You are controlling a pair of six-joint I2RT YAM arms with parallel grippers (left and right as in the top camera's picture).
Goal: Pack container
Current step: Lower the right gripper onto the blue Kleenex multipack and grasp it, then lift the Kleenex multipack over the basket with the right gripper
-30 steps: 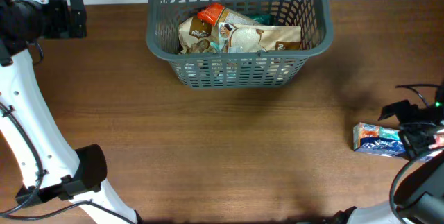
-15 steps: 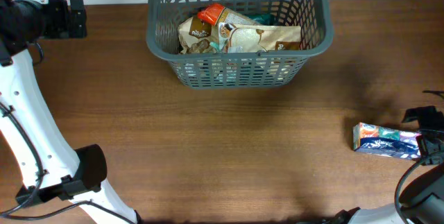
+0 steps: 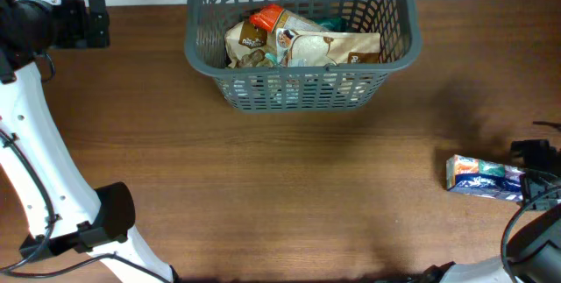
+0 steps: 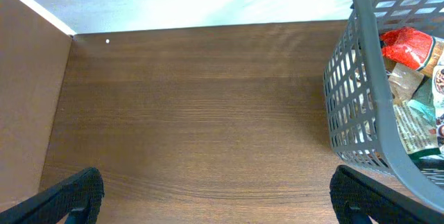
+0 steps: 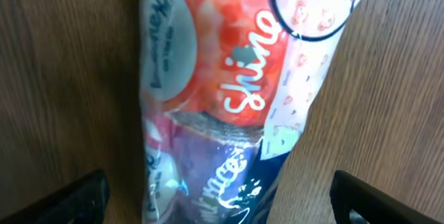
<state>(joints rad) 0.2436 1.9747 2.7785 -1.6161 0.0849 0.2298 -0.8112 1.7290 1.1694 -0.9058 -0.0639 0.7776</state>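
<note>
The dark grey container stands at the back middle of the table and holds several food packets. It also shows at the right edge of the left wrist view. A blue, white and red packet lies flat on the table at the far right. In the right wrist view this packet lies between my right gripper's wide-open fingers, which do not touch it. In the overhead view the right gripper is at the packet's right end. My left gripper is open and empty, well left of the container.
The left arm sits at the back left corner, its base at the front left. A white wall runs behind the table's back edge. Bare wood table stretches between the container and the front edge.
My right gripper has drawn back to the right, from over the packet's right part to its right end. The packet, the container and the left arm have not moved.
</note>
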